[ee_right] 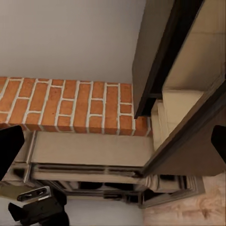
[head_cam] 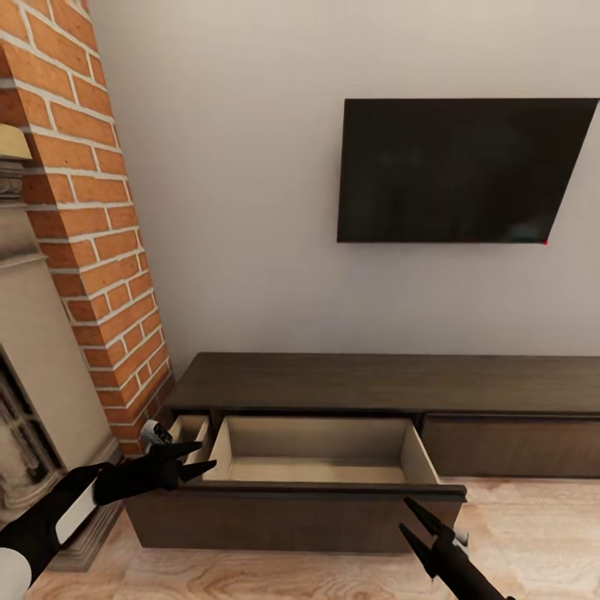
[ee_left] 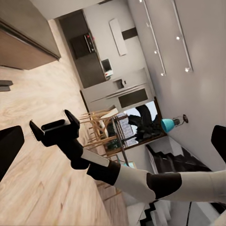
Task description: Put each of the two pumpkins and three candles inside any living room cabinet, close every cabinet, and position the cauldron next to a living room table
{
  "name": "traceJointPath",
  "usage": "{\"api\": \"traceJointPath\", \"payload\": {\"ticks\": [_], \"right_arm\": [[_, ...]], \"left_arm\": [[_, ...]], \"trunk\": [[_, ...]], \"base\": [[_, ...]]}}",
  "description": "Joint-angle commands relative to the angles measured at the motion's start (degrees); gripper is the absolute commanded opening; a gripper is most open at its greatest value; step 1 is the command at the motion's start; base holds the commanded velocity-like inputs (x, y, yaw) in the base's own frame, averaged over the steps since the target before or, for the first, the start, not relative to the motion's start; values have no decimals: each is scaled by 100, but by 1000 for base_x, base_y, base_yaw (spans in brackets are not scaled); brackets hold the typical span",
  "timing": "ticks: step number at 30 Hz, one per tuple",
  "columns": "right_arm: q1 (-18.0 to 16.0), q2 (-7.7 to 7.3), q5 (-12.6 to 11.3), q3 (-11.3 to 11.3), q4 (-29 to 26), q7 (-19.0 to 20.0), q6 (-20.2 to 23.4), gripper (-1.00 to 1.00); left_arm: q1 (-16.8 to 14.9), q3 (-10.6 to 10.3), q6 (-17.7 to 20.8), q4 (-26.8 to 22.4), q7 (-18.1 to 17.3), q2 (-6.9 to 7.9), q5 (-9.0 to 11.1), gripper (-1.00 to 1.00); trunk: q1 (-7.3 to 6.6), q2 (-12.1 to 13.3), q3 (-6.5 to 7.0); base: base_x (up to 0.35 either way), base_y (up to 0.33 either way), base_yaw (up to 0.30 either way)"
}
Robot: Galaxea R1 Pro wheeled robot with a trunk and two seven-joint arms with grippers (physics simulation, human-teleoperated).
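The cabinet (head_cam: 375, 383) runs long and low along the wall under the television. One wide drawer (head_cam: 321, 437) stands pulled out, and its pale inside holds nothing. A narrow pale compartment (head_cam: 190, 429) is open beside it on the left. My left gripper (head_cam: 207, 457) is open at the drawer's front left corner, with nothing between its fingers. My right gripper (head_cam: 403, 513) is open just in front of the drawer front's right end, and its black fingers (ee_left: 54, 131) are spread. The right wrist view looks past the cabinet (ee_right: 155, 52) to the left gripper (ee_right: 37, 209). Pumpkins, candles, cauldron and table are out of view.
A red brick chimney column (head_cam: 92, 208) and a pale stone fireplace surround (head_cam: 33, 400) stand close on the left of the cabinet. A dark television (head_cam: 458, 171) hangs above. Light wood floor (head_cam: 517, 533) lies in front. A kitchen and wooden chairs (ee_left: 101, 125) sit far behind.
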Motion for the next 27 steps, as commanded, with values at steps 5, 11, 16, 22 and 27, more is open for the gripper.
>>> {"api": "traceJointPath", "payload": {"ticks": [5, 11, 16, 22, 27], "right_arm": [[-5, 7, -56, 35, 6, 352, -185, 100], [-5, 16, -63, 36, 3, 523, -379, 100], [-5, -1, -62, 36, 3, 600, -384, 100], [-5, 5, -63, 35, 3, 611, -391, 100], [-5, 11, -62, 31, 3, 604, -396, 100]], "left_arm": [[-6, -28, 61, 2, -24, 3, 18, 100], [-6, -28, 61, 2, -24, 2, 21, 100], [-6, -28, 61, 2, -24, 13, 16, 100], [-6, -28, 61, 2, -25, 20, 20, 100], [-6, -28, 61, 2, -31, 24, 16, 100]], "trunk": [[-111, 199, 84], [-243, 440, 192], [-353, 640, 282], [-485, 881, 390], [-594, 1082, 479]], "base": [[0, 0, 0], [0, 0, 0], [0, 0, 0], [0, 0, 0], [0, 0, 0]]}}
